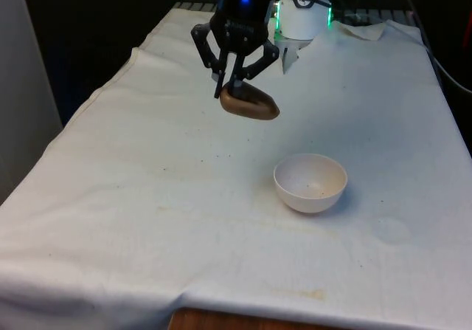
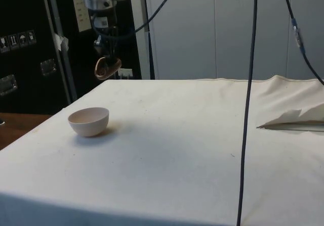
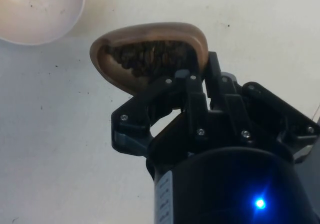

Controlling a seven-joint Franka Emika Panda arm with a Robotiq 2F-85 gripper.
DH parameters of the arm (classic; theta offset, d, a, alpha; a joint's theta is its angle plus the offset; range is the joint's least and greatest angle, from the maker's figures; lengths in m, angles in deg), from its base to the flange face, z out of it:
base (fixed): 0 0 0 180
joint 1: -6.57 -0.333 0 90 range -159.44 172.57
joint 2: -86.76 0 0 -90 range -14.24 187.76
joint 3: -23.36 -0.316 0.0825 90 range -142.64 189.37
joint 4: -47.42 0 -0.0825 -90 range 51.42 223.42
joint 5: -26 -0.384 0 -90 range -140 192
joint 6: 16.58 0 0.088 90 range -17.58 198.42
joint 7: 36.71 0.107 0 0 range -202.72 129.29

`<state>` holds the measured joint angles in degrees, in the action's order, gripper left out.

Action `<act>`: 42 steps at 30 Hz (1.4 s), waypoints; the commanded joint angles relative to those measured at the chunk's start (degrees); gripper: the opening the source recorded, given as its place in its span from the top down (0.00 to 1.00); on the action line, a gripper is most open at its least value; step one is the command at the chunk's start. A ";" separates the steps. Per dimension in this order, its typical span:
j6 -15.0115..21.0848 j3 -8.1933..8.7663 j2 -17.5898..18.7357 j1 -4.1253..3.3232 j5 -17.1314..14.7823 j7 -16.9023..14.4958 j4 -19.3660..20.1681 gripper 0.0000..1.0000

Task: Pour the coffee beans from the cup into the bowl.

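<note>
Lab: cloth-draped table, hanging cables.

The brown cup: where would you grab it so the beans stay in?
By the rim, from above, as the gripper does now: one finger inside the brown cup, one outside. Its mouth faces up, the coffee beans sit inside, and the rounded body offers no handle.

Brown cup, glossy, with dark brown beans packed inside. Black claw on its rim. Plain white bowl, a few dark specks inside. White cloth on the worktop, faint yellowish stains and scattered dark crumbs.
</note>
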<state>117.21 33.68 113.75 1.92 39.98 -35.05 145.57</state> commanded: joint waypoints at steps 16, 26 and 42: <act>1.15 -1.26 0.11 -0.29 5.04 0.17 -0.11 1.00; 1.49 -2.23 0.11 -0.34 7.73 0.23 -0.23 1.00; 1.49 -4.30 0.92 -0.52 11.69 0.80 -1.26 1.00</act>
<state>118.47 29.09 114.26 1.81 51.21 -34.65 144.77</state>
